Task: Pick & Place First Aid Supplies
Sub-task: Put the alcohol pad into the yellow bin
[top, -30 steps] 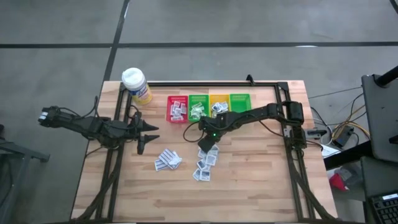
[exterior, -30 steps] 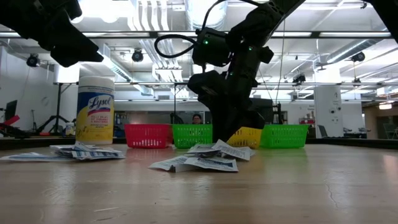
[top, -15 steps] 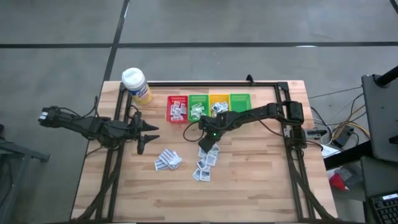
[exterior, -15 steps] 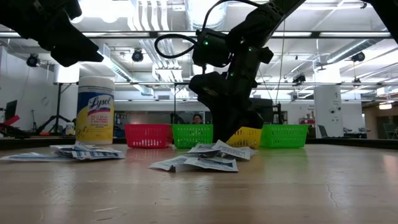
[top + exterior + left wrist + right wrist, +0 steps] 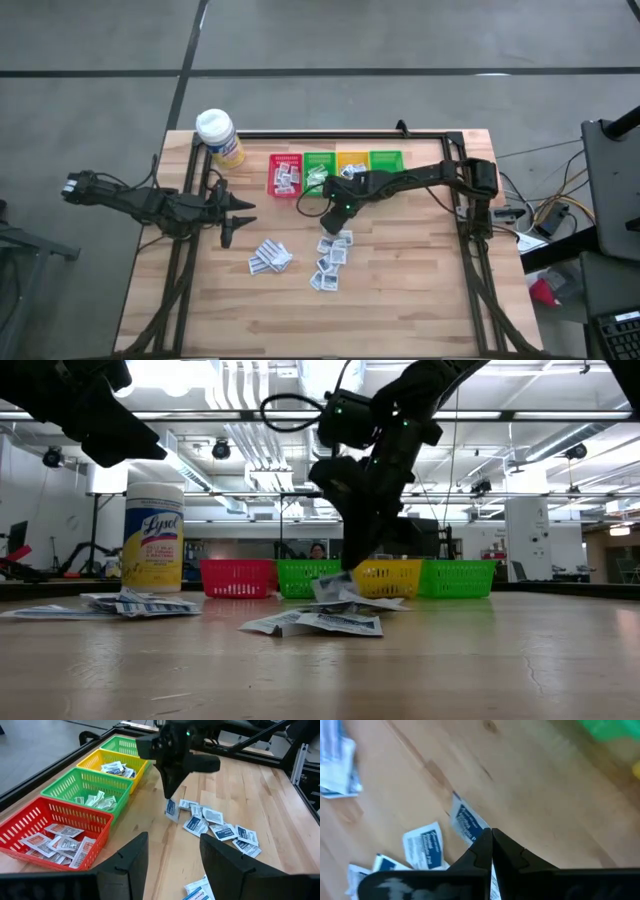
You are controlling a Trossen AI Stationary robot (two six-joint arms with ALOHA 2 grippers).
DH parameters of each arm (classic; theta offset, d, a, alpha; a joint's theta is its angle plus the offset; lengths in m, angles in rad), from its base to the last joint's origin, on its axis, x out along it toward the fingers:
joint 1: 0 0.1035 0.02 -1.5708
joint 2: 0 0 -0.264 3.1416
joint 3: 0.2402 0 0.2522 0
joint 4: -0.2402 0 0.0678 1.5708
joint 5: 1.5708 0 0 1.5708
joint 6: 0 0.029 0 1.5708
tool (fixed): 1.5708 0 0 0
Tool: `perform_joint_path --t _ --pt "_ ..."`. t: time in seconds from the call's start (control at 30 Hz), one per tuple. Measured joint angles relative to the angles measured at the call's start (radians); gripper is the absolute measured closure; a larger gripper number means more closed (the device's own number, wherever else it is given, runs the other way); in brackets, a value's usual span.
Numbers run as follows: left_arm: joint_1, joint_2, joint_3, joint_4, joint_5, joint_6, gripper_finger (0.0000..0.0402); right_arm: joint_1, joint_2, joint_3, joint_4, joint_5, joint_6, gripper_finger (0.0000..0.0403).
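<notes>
wooden table below, right pincer points down, pinching a blue-print sachet

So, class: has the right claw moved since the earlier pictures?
Yes. The right claw, shut on a sachet, has risen off the pile and, seen from above, shifted toward the green bin.

Grey concrete floor, strip-lit ceiling

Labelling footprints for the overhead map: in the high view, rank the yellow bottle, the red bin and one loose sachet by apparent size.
1. yellow bottle and red bin: footprints look much alike, so no ranking between them.
2. loose sachet, clearly the smallest.
</notes>
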Motion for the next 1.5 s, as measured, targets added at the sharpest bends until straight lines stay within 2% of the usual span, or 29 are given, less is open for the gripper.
perform_joint_path --t 0.37,0.63,1.0,1.27,1.5 --pt "0.0 0.0 0.0 0.0 -0.071 -0.026 0.0229 -0.009 -0.115 0.001 -0.006 0.012 -0.017 0.0395" --pt "0.0 0.0 0.0 0.0 -0.079 -0.026 0.0229 -0.036 -0.24 0.001 -0.045 0.018 -0.026 0.0395" --pt "0.0 0.007 0.0 0.0 -0.079 -0.028 0.0229 -0.151 -0.412 0.001 -0.126 0.08 -0.092 0.0395" --pt "0.0 0.014 0.0 0.0 -0.079 -0.027 0.0229 -0.269 -0.439 0.001 -0.161 0.089 -0.158 0.0395" --pt "0.0 0.014 0.0 0.0 -0.079 -0.027 0.0229 -0.321 -0.429 0.001 -0.163 0.197 -0.22 0.0395"
